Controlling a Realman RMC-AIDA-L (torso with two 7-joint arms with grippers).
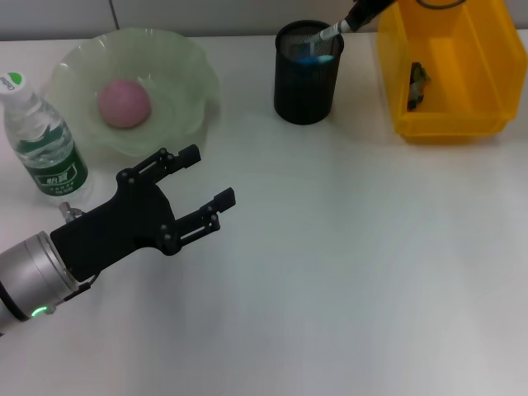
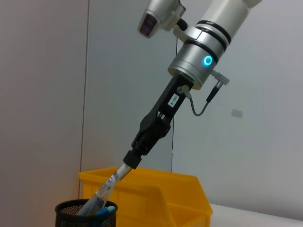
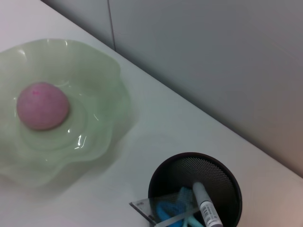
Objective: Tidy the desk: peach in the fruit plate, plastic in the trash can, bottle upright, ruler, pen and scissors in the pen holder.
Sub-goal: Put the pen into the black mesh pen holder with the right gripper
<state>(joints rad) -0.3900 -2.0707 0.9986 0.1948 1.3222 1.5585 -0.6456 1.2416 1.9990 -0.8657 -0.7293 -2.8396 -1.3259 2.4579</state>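
Two arms share this bench (image 1: 346,272), and nearly everything on it already sits where the tidying wants it. Largest is the yellow bin (image 1: 441,70) at the upper right of the head view, serving as the trash can, with a dark crumpled scrap (image 1: 417,85) lying inside, probably the plastic. Next is the pale green plate (image 1: 177,74) at the upper left, holding the pink peach (image 1: 124,103) in its hollow so the fruit cannot roll. Just beside the plate, at the left edge, the water bottle (image 1: 45,144) stands upright on its base with the cap on. At lower left the left gripper (image 1: 206,186) hovers over bare bench with its jaws spread and nothing between them, apparently idle. At upper centre stands the black mesh holder (image 1: 308,73), with the clear ruler (image 3: 147,208) and blue scissor handles (image 3: 173,213) leaning inside. From the top edge the right gripper (image 1: 346,23) reaches down at a slant, jaws pinching the pen (image 1: 328,33) by its upper end, tip already inside the rim, likely so it can drop straight in when released.
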